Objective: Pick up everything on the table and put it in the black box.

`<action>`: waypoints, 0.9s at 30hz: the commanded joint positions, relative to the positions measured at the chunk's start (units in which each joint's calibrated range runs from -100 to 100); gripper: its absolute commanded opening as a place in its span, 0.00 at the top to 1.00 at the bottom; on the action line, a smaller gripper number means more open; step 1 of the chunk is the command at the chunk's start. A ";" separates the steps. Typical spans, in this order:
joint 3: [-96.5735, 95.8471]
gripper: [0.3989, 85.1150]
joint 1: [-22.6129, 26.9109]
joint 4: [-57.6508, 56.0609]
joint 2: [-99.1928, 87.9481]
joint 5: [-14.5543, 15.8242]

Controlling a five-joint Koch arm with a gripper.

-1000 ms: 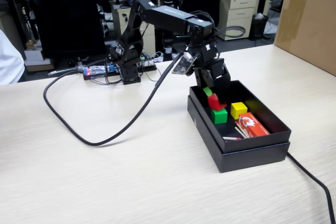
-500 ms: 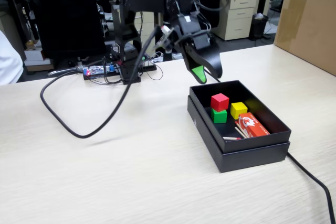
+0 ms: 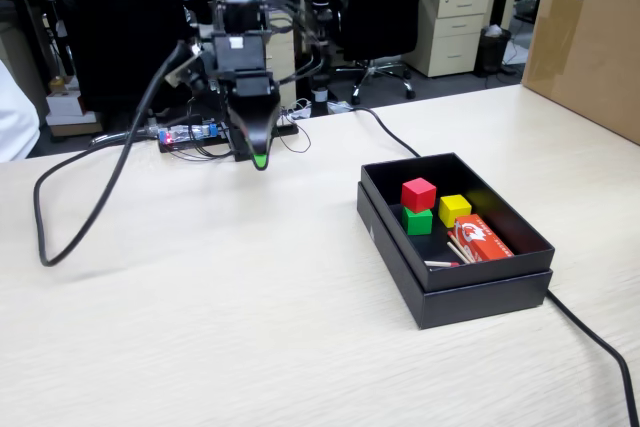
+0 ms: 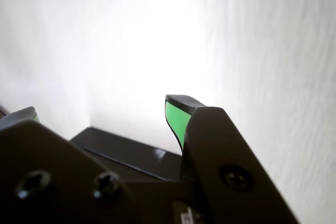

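In the fixed view, a pale wood-grain table [image 3: 200, 327] fills the lower frame. Behind it is an office with desks, a black chair [image 3: 375, 2] at 12 o'clock and a brown carton [image 3: 590, 42] at 2 o'clock. A thick black cable [image 3: 95, 202] loops across the table at 9 o'clock.

The black box [image 3: 470, 297] sits at 4 o'clock from the frame's centre, its long axis running from 11 to 5 o'clock. Inside, the red cube [image 3: 418, 193] rests on the green cube [image 3: 417, 220], with the yellow cube [image 3: 454, 209] just beside them towards 3 o'clock. A red-and-white packet [image 3: 484, 239] and pale sticks [image 3: 447, 257] lie nearer the box's 5 o'clock end.

The arm stands at 11 o'clock, and the gripper [image 3: 259, 155] points down over bare table, well apart from the box. Only one green-tipped end shows here.

Half a second ago the gripper hung just above the box's far rim; it has swung away towards 9 o'clock. The cubes have not moved.

In the wrist view, the table [image 4: 252, 35] is washed out white. The gripper [image 4: 100, 114] shows two green-lined fingers, one [image 4: 173, 116] at centre and one at the 9 o'clock edge, spread apart with nothing between them.
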 commanded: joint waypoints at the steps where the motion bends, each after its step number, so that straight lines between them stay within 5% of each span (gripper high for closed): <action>1: -1.52 0.43 -0.10 2.50 -7.00 -0.29; 10: -14.31 0.44 1.95 8.46 -20.31 1.47; 27: -50.66 0.44 2.78 31.78 -40.16 -0.05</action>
